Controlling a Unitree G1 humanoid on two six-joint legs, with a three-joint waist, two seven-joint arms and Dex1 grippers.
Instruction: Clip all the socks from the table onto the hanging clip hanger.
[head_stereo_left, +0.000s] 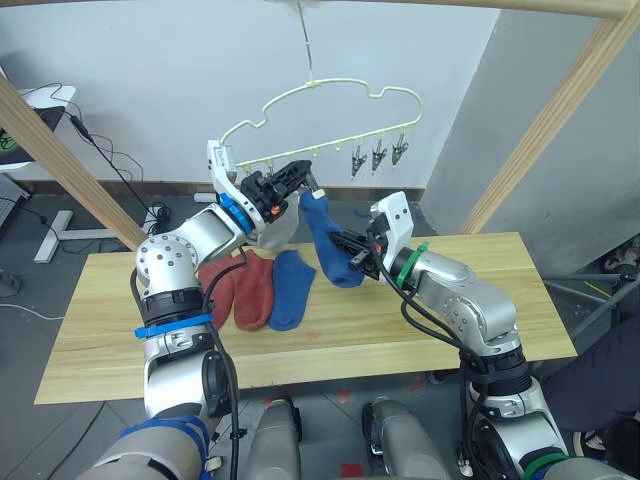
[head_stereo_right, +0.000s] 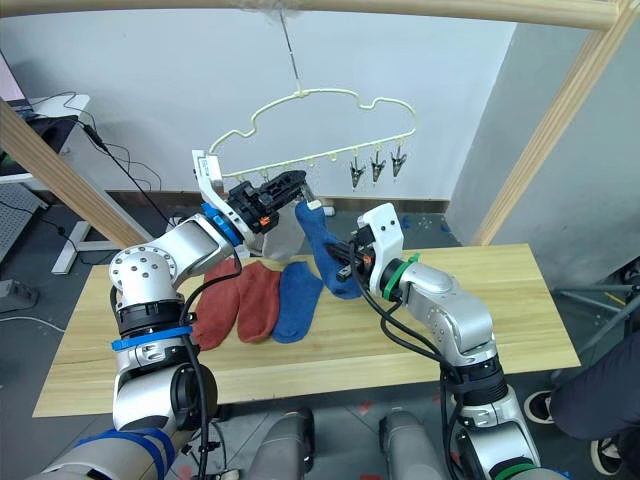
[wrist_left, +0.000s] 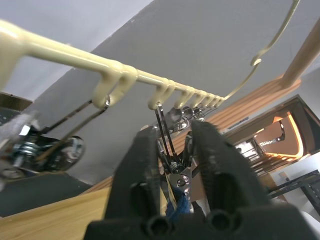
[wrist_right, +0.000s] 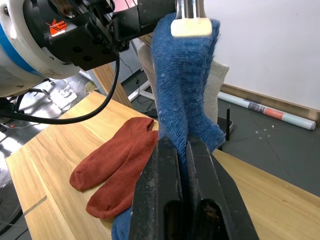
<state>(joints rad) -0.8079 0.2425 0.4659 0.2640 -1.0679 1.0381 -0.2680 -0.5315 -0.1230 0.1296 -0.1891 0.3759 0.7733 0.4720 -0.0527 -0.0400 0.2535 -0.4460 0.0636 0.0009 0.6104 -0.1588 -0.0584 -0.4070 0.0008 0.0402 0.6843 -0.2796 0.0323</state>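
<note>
We've got right gripper (head_stereo_left: 352, 252) pinching blue sock (head_stereo_left: 327, 240) upright so cuff meets clip (wrist_left: 172, 162); left gripper (head_stereo_left: 297, 177) squeezing that clip open

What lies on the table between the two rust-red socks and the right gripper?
One blue sock lies flat beside the rust-red socks, short of the right gripper, which holds another blue sock; seen in the left eye view.

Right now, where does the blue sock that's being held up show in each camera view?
Left eye view: the blue sock hangs at centre, under the clip hanger.
Right eye view: at centre too.
Left wrist view: a blue scrap between the left gripper jaws, beneath the clip.
Right wrist view: rising from the right gripper jaws.
Shared landmark: the left gripper at the sock's top.
</note>
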